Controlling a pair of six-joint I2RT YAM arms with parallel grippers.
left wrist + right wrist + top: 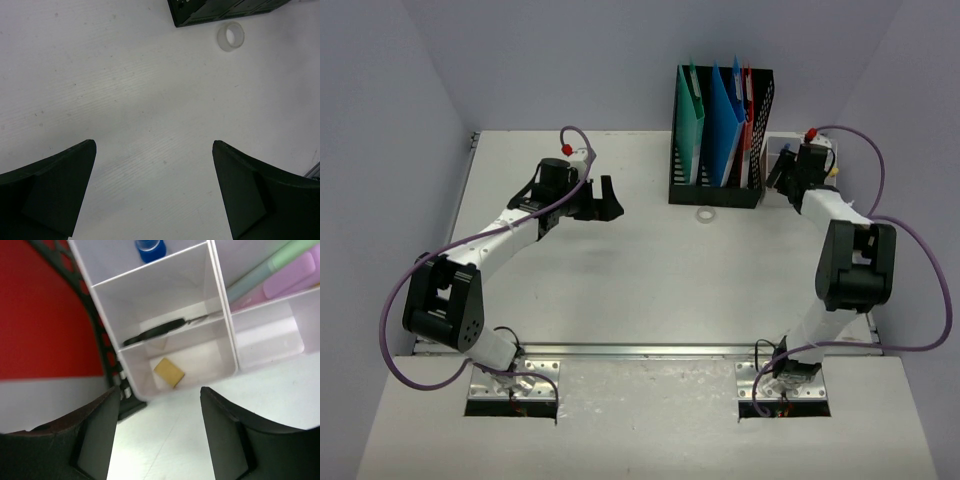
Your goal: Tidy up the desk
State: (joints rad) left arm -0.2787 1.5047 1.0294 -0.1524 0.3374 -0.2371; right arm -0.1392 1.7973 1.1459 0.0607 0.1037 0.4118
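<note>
The white desk has a metal rail along its front edge. A small clear tape ring lies on it in front of the black mesh file holder; the ring also shows in the left wrist view. My left gripper is open and empty over the desk at the left, with bare tabletop between its fingers. My right gripper is open and empty at the white compartment box. In the right wrist view its jaws stand just before a compartment holding a small tan block.
The file holder has green, blue and red folders upright in it. The compartment box also holds a black clip, a blue item and pastel pens. Grey walls close in the desk on three sides.
</note>
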